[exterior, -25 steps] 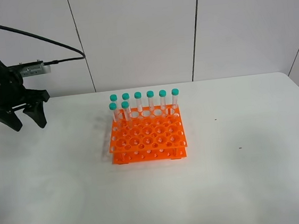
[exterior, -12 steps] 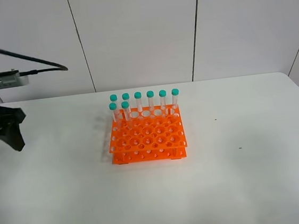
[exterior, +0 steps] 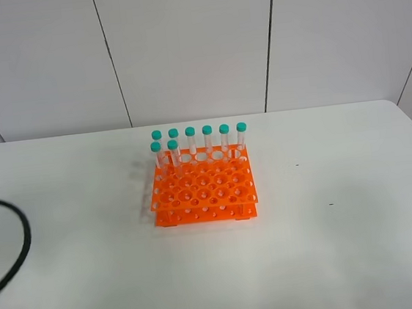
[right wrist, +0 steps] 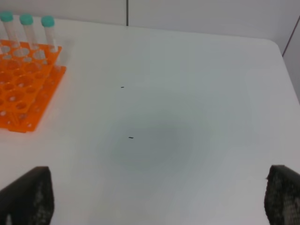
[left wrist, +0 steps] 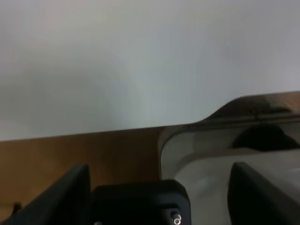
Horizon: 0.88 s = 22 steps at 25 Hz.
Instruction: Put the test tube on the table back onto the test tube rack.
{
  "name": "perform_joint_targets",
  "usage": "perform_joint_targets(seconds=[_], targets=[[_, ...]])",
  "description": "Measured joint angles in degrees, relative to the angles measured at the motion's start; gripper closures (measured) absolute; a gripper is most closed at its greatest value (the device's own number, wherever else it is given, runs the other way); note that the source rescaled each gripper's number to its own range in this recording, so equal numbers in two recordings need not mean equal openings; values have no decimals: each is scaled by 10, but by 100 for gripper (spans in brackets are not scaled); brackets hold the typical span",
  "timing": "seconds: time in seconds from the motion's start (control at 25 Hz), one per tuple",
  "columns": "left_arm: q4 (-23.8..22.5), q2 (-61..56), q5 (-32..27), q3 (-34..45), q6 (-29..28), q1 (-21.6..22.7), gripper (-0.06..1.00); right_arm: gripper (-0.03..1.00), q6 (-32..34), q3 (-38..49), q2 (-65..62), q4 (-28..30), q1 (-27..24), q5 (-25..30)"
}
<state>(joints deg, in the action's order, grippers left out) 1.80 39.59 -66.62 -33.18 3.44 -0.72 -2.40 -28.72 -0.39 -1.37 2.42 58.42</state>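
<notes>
At worktop (exterior: 348, 243) centre, rack (exterior: 204, 188) holds eight tubes (exterior: 191, 143); both grippers open. Confirm seating; retract clear at 9 o'clock.

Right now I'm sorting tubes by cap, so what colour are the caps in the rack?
Teal-green caps on every tube in the orange rack; clearest from the exterior high view.

L gripper (left wrist: 159, 194): matte black; two blocky fingers (left wrist: 63, 197) w/ slanted inner edges, seen at pic's lower corners.
L gripper base (left wrist: 140, 202): black rounded housing betw. fingers; one small silver screw (left wrist: 176, 218) on it.
R gripper (right wrist: 157, 199): two dark fingertips (right wrist: 28, 194) only; black, rough grainy texture, squared tops.
Cable (exterior: 13, 245): thick black, smooth, curved loop at left edge of high view.
</notes>
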Motion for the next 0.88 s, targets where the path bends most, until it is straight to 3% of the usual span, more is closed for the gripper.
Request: perform_joint_targets(seconds=[0.28, 0.48, 0.88], targets=[[0, -184, 67, 36, 0, 0, -4, -3, 0, 0, 0, 0, 0, 0], [0, -269, 64, 48, 0, 0, -4, -3, 0, 0, 0, 0, 0, 0], [2, -331, 64, 48, 0, 0, -4, -3, 0, 0, 0, 0, 0, 0]])
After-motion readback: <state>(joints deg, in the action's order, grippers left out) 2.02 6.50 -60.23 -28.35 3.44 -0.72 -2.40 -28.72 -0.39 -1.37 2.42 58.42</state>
